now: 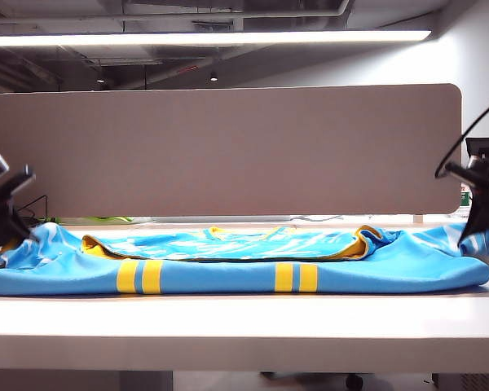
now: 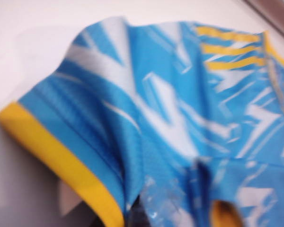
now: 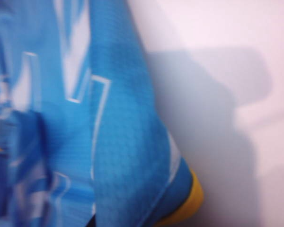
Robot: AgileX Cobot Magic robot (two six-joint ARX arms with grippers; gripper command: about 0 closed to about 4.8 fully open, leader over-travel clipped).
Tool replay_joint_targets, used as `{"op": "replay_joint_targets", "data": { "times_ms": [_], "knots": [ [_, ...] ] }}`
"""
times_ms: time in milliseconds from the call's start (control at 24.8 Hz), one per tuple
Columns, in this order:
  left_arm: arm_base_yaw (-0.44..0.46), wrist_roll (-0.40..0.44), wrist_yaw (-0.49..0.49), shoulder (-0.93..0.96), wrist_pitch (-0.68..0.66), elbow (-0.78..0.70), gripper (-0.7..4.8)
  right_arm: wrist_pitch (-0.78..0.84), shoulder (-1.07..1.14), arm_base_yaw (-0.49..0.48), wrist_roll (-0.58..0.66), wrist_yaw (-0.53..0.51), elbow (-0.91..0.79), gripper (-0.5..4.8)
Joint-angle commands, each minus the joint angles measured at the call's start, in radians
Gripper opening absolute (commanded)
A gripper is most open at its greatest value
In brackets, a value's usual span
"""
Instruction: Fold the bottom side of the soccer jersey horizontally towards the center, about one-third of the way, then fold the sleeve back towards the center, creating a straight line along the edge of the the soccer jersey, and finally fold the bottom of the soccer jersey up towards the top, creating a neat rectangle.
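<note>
A: Since the near long edge of the soccer jersey (image 1: pixel 228 277) already lies doubled over toward its middle, we mark the first fold done, yes?

B: We think so. The jersey lies flat across the white table (image 1: pixel 244 326), in front of the grey divider panel (image 1: pixel 228 151), and the turned strip with its yellow stripe pairs (image 1: pixel 139 277) runs along the side nearest the camera. Yellow lining shows at the strip's inner edge.

A: Grippers?

B: The left gripper (image 1: pixel 16 232) sits at the jersey's left end, the right gripper (image 1: pixel 477 232) at its right end. Neither wrist view shows the fingers clearly, only cloth: the left one a sleeve (image 2: pixel 75 132) with a yellow cuff (image 2: pixel 52 156), the right one blue fabric with a yellow hem corner (image 3: pixel 189 198). We read both sets of jaws as clenched, each apparently pinching the jersey at a sleeve end.

A: So what remains?

B: By our judgement, the sleeves are not yet folded in, and the final bottom-to-top fold is not started. Roughly a third done.
</note>
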Motion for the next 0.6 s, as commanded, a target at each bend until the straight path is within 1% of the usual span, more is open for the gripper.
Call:
{"op": "replay_joint_targets", "data": {
  "times_ms": [40,161,282,363,444,524,605],
  "knots": [
    [-0.035,-0.002,0.054,-0.066,0.06,0.003,-0.05,0.037,-0.059,0.026,-0.003,-0.048,0.005,0.08],
    [-0.122,0.025,0.11,-0.171,0.066,0.003,-0.05,0.033,-0.13,0.11,-0.003,-0.07,0.005,0.08],
    [-0.195,0.027,0.131,-0.226,0.021,0.003,-0.05,0.001,-0.153,0.195,-0.01,-0.088,0.005,0.08],
    [-0.253,0.04,0.143,-0.253,-0.043,0.003,-0.05,-0.046,-0.154,0.267,-0.043,-0.089,0.005,0.08],
    [-0.312,0.086,0.143,-0.268,-0.143,0.003,-0.05,-0.111,-0.153,0.34,-0.093,-0.069,0.005,0.08],
    [-0.355,0.133,0.133,-0.27,-0.247,0.003,-0.05,-0.168,-0.152,0.404,-0.143,-0.011,0.004,0.09],
    [-0.396,0.191,0.078,-0.269,-0.369,0.003,-0.05,-0.224,-0.152,0.462,-0.192,0.051,0.004,0.24]
  ]
}}
